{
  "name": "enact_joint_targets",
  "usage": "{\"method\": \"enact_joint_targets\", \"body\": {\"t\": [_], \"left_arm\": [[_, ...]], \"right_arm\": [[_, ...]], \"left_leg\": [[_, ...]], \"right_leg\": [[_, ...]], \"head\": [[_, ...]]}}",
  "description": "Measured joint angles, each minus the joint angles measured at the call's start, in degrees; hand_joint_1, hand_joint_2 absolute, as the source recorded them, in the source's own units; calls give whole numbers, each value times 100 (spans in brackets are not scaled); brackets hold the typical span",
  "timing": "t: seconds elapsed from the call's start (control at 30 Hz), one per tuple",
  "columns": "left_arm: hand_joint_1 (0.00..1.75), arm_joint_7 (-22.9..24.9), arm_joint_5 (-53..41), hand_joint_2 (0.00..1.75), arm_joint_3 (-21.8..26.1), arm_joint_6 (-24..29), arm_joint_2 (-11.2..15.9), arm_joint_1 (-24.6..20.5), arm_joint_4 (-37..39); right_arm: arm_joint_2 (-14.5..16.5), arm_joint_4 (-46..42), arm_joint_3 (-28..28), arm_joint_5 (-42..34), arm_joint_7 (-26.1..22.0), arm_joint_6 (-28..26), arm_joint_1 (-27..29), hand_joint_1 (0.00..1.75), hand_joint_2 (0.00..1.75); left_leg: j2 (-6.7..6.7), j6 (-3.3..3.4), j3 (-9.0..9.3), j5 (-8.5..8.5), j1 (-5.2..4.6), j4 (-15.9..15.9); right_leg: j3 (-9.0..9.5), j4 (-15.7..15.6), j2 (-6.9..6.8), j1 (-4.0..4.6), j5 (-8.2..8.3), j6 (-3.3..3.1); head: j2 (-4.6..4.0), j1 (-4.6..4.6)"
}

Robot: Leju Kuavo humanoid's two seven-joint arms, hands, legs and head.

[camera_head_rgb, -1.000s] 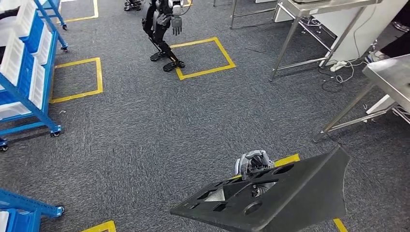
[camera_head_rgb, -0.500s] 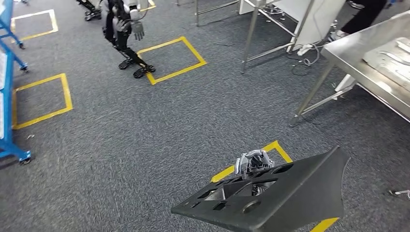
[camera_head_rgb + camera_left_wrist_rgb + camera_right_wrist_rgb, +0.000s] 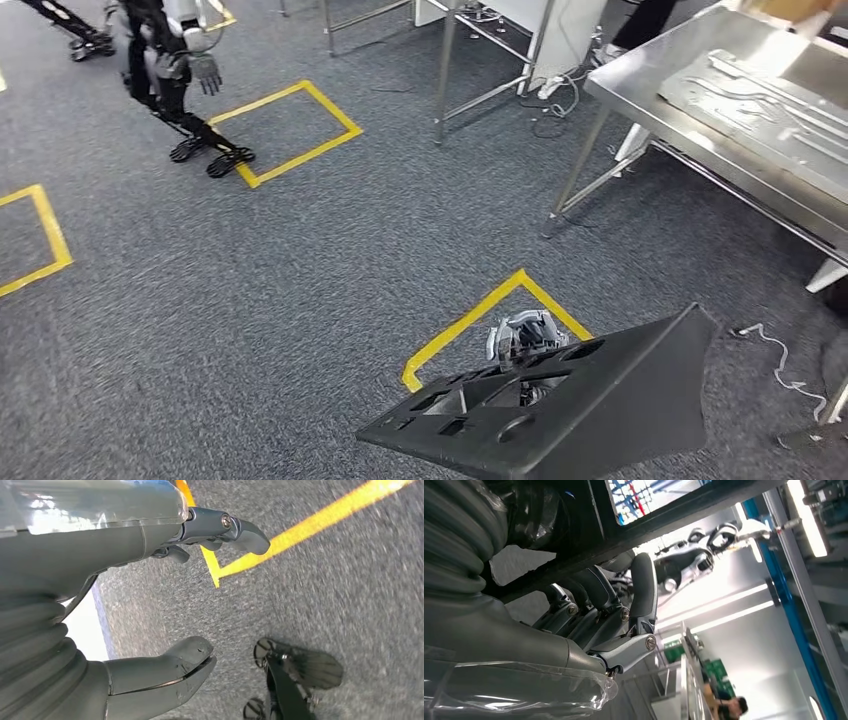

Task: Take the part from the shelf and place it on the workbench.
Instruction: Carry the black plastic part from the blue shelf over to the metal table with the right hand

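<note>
The part (image 3: 570,405) is a large black flat panel with several cut-outs, held tilted low in the head view above the carpet. My right hand (image 3: 522,340) grips it through an opening near its far edge. In the right wrist view my right hand (image 3: 599,615) has its fingers hooked around a black bar of the part (image 3: 649,525). My left hand (image 3: 100,545) hangs over the carpet with thumb and fingers apart and nothing in it. The steel workbench (image 3: 640,75) stands ahead to the right, with grey sheet-metal pieces (image 3: 760,95) lying on it.
Another humanoid robot (image 3: 165,60) stands at the far left beside a yellow floor square (image 3: 285,130). A second yellow outline (image 3: 480,315) lies just ahead of the part. A steel table frame (image 3: 445,60) is at the top centre, and a loose cable (image 3: 775,360) is under the workbench.
The camera has swung to the right: the blue shelves have left the picture and the workbench has come in closer. The part stays held in my right hand as before.
</note>
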Motion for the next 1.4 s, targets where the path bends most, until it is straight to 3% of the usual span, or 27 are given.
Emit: {"method": "enact_joint_targets", "body": {"t": [0.03,0.1,0.17,0.23,0.27,0.33,0.37,0.43,0.47,0.5,0.53,0.6,0.67,0.73,0.77,0.83,0.9,0.97,1.0,1.03,1.1,1.17,1.27,1.33,1.4], "left_arm": [[0,1,1,175,1,-4,-4,-3,0],[0,1,1,175,3,-11,-13,-5,0],[0,1,2,175,9,-15,-16,-19,0],[0,1,4,175,11,-17,-15,-47,0],[0,1,5,175,13,-18,-15,-56,0],[0,-1,12,175,20,-21,-15,-60,0],[0,-3,19,175,25,-22,-16,-54,0],[0,-3,31,175,33,-23,-18,-36,0],[0,-2,34,175,36,-24,-18,-26,0],[0,-1,34,175,39,-24,-17,-19,0],[0,0,35,175,42,-24,-16,-16,0],[0,0,36,175,48,-24,-14,-14,0],[0,-2,34,175,59,-24,-14,-18,0],[0,-5,31,175,73,-24,-15,-34,0],[0,-5,28,175,78,-27,-19,-42,0],[0,-7,12,175,87,-34,-24,-45,0],[0,-8,-4,175,104,-37,-24,-36,0],[0,-8,-9,175,122,-37,-24,-30,0],[0,-8,-11,175,128,-38,-25,-30,0],[0,-8,-12,175,131,-39,-27,-33,0],[0,-9,-14,175,132,-43,-34,-38,0],[0,-10,-15,175,133,-44,-37,-42,0],[0,-10,-15,175,134,-45,-37,-63,0],[0,-13,-15,175,136,-46,-36,-62,0],[0,-14,-15,175,138,-49,-35,-54,1]], "right_arm": [[0,1,0,4,1,-3,-1,175,175],[1,2,0,16,4,-7,-9,175,175],[0,2,0,23,9,-9,-15,175,175],[-1,0,1,27,11,-9,-11,175,175],[-1,-1,1,29,11,-10,-12,175,175],[2,-2,4,38,14,-11,-31,175,175],[3,-1,6,42,15,-12,-42,175,175],[4,8,10,44,22,-12,-49,175,175],[4,16,11,45,32,-12,-48,175,175],[4,24,11,48,45,-12,-49,175,175],[4,32,11,53,58,-12,-50,175,175],[4,43,14,73,74,-13,-60,175,175],[4,49,16,99,79,-17,-73,175,175],[3,52,17,115,82,-24,-78,175,175],[3,53,17,119,83,-28,-74,175,175],[2,56,17,127,84,-34,-90,175,175],[2,66,17,129,84,-36,-111,175,175],[2,87,18,131,85,-37,-112,175,175],[2,97,18,132,85,-38,-111,175,175],[2,104,18,135,86,-39,-111,175,175],[2,107,18,143,87,-42,-116,175,175],[2,107,20,146,90,-43,-125,175,175],[2,105,22,147,90,-45,-121,175,175],[3,103,23,148,88,-45,-126,175,175],[4,104,26,149,87,-45,-137,175,175]], "left_leg": [[66,-17,14,-18,2,7],[176,-75,48,-59,-15,19],[267,-135,86,-87,-36,18],[329,-198,128,-110,-31,7],[266,-229,133,-158,-22,44],[-11,-267,-19,-431,0,434],[-148,-271,-181,-623,4,794],[-246,-278,-535,-883,6,1499],[-257,-277,-625,-860,6,1641],[-267,-269,-610,-718,6,1550],[-308,-253,-495,-486,8,1239],[-550,-214,-193,-120,22,465],[-717,-186,-53,-38,18,111],[-625,-144,-29,-25,4,78],[-554,-108,-14,-5,10,50],[-403,-31,4,38,32,-19],[-248,4,5,41,19,-38],[-90,7,6,23,8,-33],[-14,2,14,11,8,-30],[54,-9,29,-4,9,-27],[171,-53,80,-45,-4,-22],[272,-112,126,-82,-28,-18],[396,-203,191,-133,-27,-22],[170,-251,105,-336,-4,237],[-150,-271,-228,-705,13,934]], "right_leg": [[199,-364,-74,-8,199,1],[576,-1070,-286,27,435,-27],[678,-1299,-346,78,442,-71],[676,-1323,-223,72,460,-129],[688,-1345,-167,57,471,-167],[711,-1386,-57,20,498,-244],[709,-1387,-1,24,500,-265],[705,-1379,139,37,501,-283],[708,-1374,220,43,499,-284],[714,-1366,305,47,498,-282],[721,-1357,392,46,495,-277],[711,-1323,542,46,482,-250],[670,-1298,668,38,486,-190],[638,-1313,795,24,515,-111],[627,-1304,796,20,508,-80],[484,-1017,537,35,316,-28],[145,-314,169,37,-48,7],[-103,197,43,16,-194,33],[-80,158,16,8,-111,38],[66,-112,-30,5,64,36],[497,-912,-291,38,390,-3],[711,-1337,-473,97,485,-63],[709,-1380,-298,108,489,-153],[730,-1426,-154,68,519,-227],[730,-1434,-15,57,530,-274]], "head": [[0,1],[0,-1],[0,-4],[0,-3],[0,-3],[0,-5],[0,-6],[0,-6],[0,-6],[0,-7],[0,-7],[0,-5],[0,-4],[0,-5],[0,-5],[0,-1],[0,1],[0,1],[0,2],[0,1],[0,1],[0,-1],[0,-2],[0,-3],[0,-4]]}}
